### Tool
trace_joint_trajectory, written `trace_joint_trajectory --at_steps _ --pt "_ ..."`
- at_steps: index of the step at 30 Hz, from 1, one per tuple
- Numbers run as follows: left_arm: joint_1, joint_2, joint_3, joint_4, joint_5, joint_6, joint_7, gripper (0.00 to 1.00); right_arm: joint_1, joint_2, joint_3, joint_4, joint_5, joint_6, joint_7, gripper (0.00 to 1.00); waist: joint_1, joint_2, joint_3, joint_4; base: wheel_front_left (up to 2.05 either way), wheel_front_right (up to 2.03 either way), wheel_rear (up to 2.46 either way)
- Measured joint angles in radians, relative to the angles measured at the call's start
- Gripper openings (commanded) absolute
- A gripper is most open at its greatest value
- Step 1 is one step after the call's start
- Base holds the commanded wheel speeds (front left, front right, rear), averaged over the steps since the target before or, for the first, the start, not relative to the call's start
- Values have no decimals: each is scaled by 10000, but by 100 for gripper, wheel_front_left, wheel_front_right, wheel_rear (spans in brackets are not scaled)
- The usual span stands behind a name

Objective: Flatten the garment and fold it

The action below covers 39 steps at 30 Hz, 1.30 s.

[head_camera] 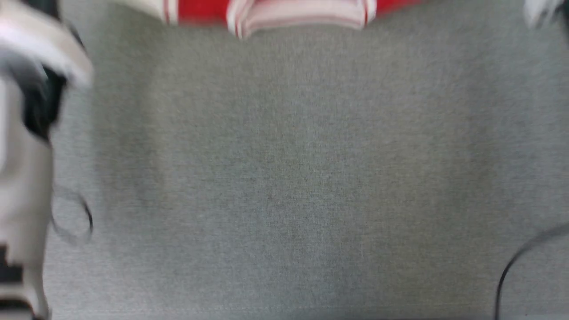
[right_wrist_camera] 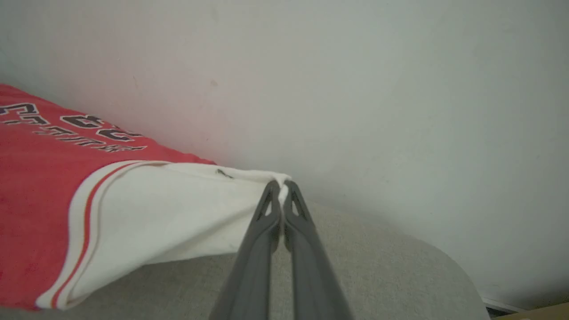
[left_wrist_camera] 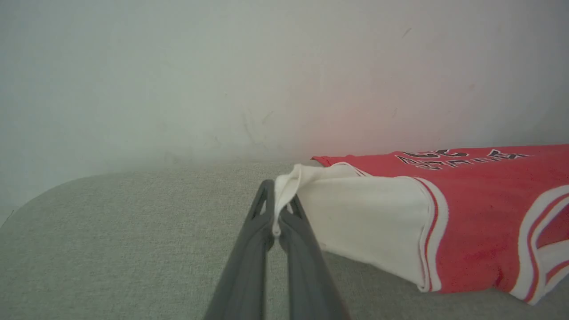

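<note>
Pinching a sleeve end in each gripper, the robot holds the red jersey shirt [head_camera: 284, 11] spread between its arms. The left gripper [left_wrist_camera: 278, 209] is closed tight on the hem of the left-side sleeve [left_wrist_camera: 369, 222], with a narrow fold of white cloth squeezed between its dark fingers. The right gripper [right_wrist_camera: 281, 191] is clamped just as fully on the tip of the right-side sleeve [right_wrist_camera: 178, 209]. In the blurred head view the shirt sits at twelve o'clock, at the far edge of the grey woven surface [head_camera: 284, 178], with a pale forearm [head_camera: 26, 178] at nine o'clock and a dark cable [head_camera: 511, 271] near four o'clock. From the left wrist the red body runs off toward three o'clock, its black lettering [left_wrist_camera: 458, 158] facing up close to the wall [left_wrist_camera: 178, 66]; from the right wrist it runs toward nine o'clock. Both sleeves are raised off the surface and the body seems to be too. The main risk, as I judge it, is the shallow bite: each grip holds only a sliver of hem, so a hard or uneven outward pull could slide one sleeve free and let that side collapse into wrinkles. Unequal tension could also skew the shirt, and dragging it against the rough weave may bunch the far hem by the wall. The loose cable could snag an arm as it sweeps.
</note>
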Motion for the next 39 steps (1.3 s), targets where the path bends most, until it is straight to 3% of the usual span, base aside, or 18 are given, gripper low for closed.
trace_joint_trajectory --at_steps 6,13,23,32,38,39 --pt "2214 393 -261 165 -161 -17 991 0 2297 -466 823 -261 1344 2 951 0 -1 0 -1218 21 0 0 0" --pt "4394 899 -368 -297 -506 -107 1954 0 4242 -1335 1386 -1605 2560 13 2171 0 -3 0 -2648 -12 0 0 0" --pt "8109 1482 -543 -3252 -1465 -59 4180 0 7828 -2612 1519 -3866 3785 10 4447 0 -2 0 -4339 -33 0 0 0" --pt "10912 1906 -861 -5812 -2006 928 6082 0 11194 -2911 316 -5563 4483 4 6932 0 -1 1 -5091 137 0 0 0" --pt "11454 1515 -982 -6723 -2127 1430 6132 0 12434 -2648 -629 -6554 4228 2 7310 0 2 0 -4930 295 0 0 0" --pt "11453 1448 -980 -6790 -2155 1465 6115 0 12442 -2604 -794 -6746 4121 2 7256 96 2 0 -4877 323 0 0 0"
